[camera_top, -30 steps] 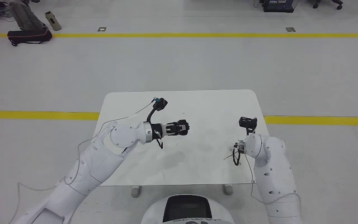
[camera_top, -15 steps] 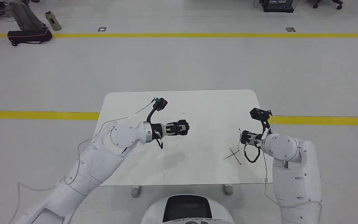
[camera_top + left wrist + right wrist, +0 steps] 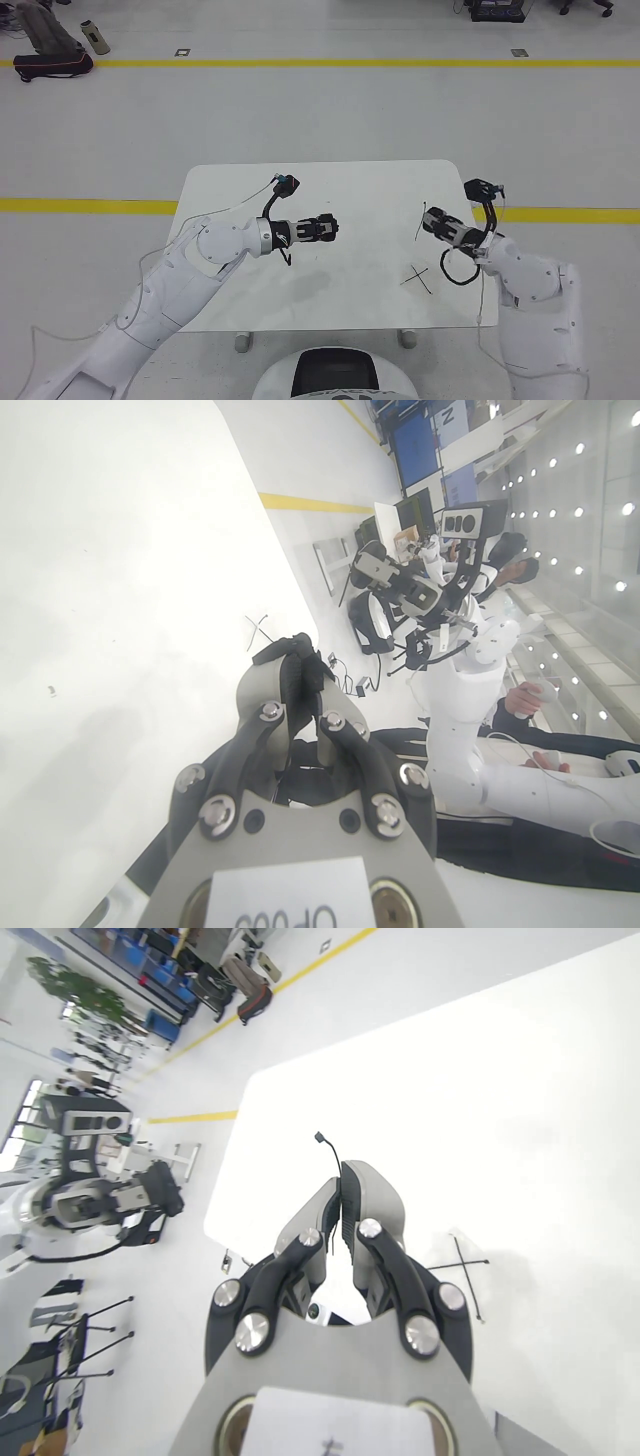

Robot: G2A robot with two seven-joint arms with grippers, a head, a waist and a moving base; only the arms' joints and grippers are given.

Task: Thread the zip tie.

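Both arms point inward, left end effector (image 3: 295, 650) pinched closed, right end effector (image 3: 341, 1178) clamped on a zip tie (image 3: 319, 1136)

**A:** ok so where's the zip tie at right now?

**B:** one thin black zip tie (image 3: 334, 1155) is pinched in the right end effector (image 3: 341, 1178), up over the right side of the bench (image 3: 330, 190). The pads are clamped on the strap. The little square head pokes out past the tips on a slightly curved bit of strap.

**A:** any others?

**B:** yep, a crossed pair of ties (image 3: 418, 278), also thin and black. They lie flat on the bench in an X, nearer the robot's edge, close to the held one but apart from it.
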